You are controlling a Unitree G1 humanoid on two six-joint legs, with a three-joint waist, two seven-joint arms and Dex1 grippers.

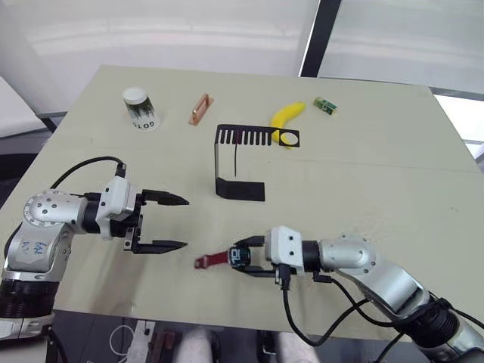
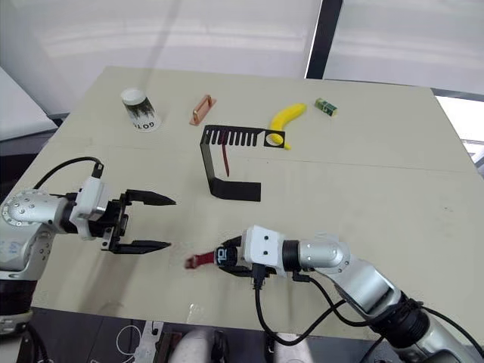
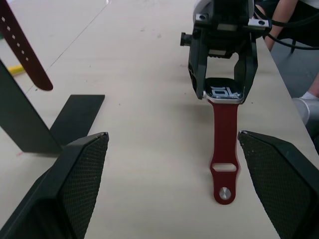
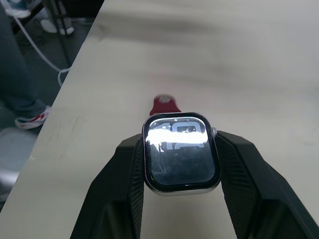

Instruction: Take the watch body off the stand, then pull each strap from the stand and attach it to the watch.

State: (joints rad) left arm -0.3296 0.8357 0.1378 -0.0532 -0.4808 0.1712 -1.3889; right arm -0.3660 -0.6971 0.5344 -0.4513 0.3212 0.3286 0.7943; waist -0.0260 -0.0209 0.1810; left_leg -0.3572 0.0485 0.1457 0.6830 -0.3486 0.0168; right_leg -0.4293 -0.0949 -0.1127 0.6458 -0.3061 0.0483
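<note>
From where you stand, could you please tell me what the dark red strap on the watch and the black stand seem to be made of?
The dark red strap attached to the grey-rimmed watch body looks like matte silicone or rubber: smooth, dull, moulded slot and stud. The thin black stand looks like painted sheet metal, judging by its flat bent shape, crisp edges and cut slots, though stiff plastic cannot be ruled out.

A: Where do the head views sit?
B: High, facing down over the table (image 1: 363,166).
A: The wrist views?
B: Low and close; both share the watch body (image 4: 182,152)
</note>
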